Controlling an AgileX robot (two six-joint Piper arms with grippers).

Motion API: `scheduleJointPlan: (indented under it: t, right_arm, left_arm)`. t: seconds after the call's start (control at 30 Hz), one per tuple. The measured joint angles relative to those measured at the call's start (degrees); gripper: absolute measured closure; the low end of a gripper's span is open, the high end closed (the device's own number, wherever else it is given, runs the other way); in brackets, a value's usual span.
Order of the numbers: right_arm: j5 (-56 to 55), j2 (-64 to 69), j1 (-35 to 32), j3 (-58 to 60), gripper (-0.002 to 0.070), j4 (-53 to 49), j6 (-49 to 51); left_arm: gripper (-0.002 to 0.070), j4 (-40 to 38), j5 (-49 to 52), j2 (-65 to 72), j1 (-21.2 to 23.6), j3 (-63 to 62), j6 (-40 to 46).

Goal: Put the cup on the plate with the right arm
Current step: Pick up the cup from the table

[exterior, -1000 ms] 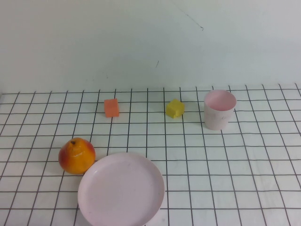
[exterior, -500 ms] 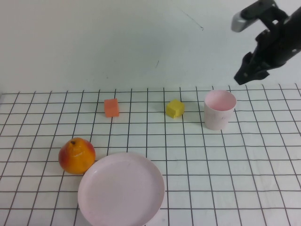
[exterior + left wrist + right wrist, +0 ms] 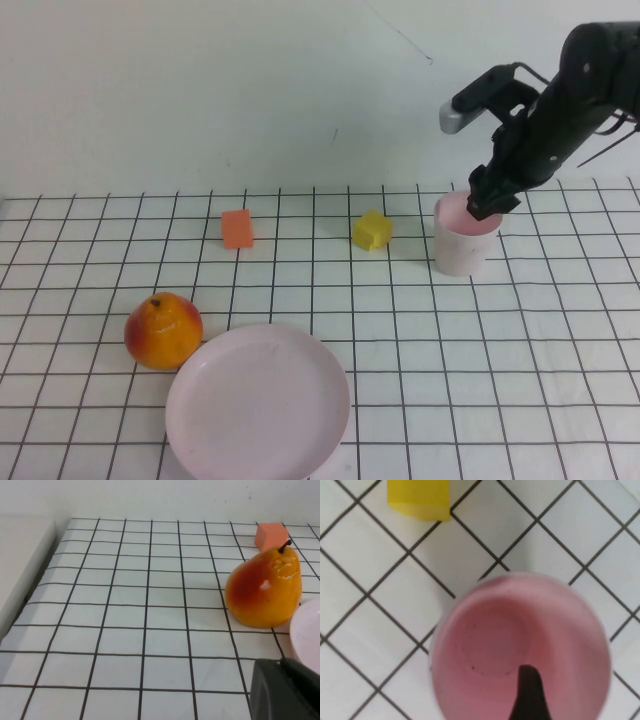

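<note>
The pale pink cup [image 3: 460, 248] stands upright at the back right of the gridded table. My right gripper [image 3: 486, 203] is at the cup's far rim, open. In the right wrist view I look straight down into the cup [image 3: 490, 640], and one dark fingertip [image 3: 529, 692] is inside it near the wall; the other finger is out of view. The large pale pink plate [image 3: 258, 402] lies at the front, left of centre, empty. My left gripper [image 3: 286, 692] shows only in the left wrist view, shut and empty, held well above the table.
An orange-red pear-shaped fruit [image 3: 163, 330] sits just left of the plate, also in the left wrist view [image 3: 264, 592]. An orange block [image 3: 237, 228] and a yellow block [image 3: 372, 230] lie at the back. The yellow block is left of the cup.
My right arm has come into view from the upper right and moved down and left to the cup's rim. The cup, plate and other objects have not moved.
</note>
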Motion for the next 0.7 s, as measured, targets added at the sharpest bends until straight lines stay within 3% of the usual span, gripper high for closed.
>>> scheduleJointPlan:
  t: [0.27,0.37,0.5,0.57,0.7]
  right_arm:
    - [-4.97,4.88,0.0,0.0,0.0241,4.83,1.3]
    - [-5.05,5.49,0.0,0.0,0.0342,4.95,1.3]
    - [-5.05,5.6,0.0,0.0,0.0584,6.57,1.33]
    - [-5.05,5.37,0.0,0.0,0.0628,8.04,1.33]
    - [-4.12,3.15,0.0,-0.45,0.0633,14.33,-1.61]
  left_arm:
    - [0.0678,0.0,0.0,0.0,0.0,0.0,0.0]
    - [0.0678,0.0,0.0,0.0,0.0,0.0,0.0]
    - [0.0678,0.0,0.0,0.0,0.0,0.0,0.0]
    - [0.0678,0.0,0.0,0.0,0.0,0.0,0.0]
    - [0.0678,0.0,0.0,0.0,0.0,0.0,0.0]
